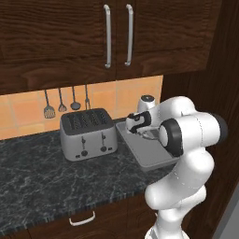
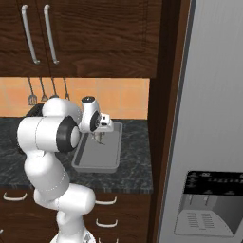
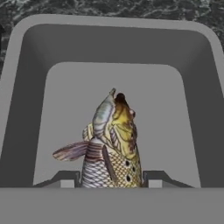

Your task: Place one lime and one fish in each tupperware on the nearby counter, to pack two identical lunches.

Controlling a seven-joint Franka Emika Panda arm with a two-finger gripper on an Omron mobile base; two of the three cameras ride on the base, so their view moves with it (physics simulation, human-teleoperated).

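Note:
My gripper is shut on a speckled brownish fish, which hangs head-down just above the floor of a light-grey tupperware. In the left base view this tupperware lies on the dark marbled counter right of the toaster, with the gripper over its far half. From the right base view the fish dangles below the gripper over the tupperware. The tray floor around the fish is bare. The lime is out of view.
A silver toaster stands close to the tray's left. Kitchen utensils hang on the tiled wall behind. Dark upper cabinets overhang the counter. A tall grey fridge rises to the right, past a dark wooden panel.

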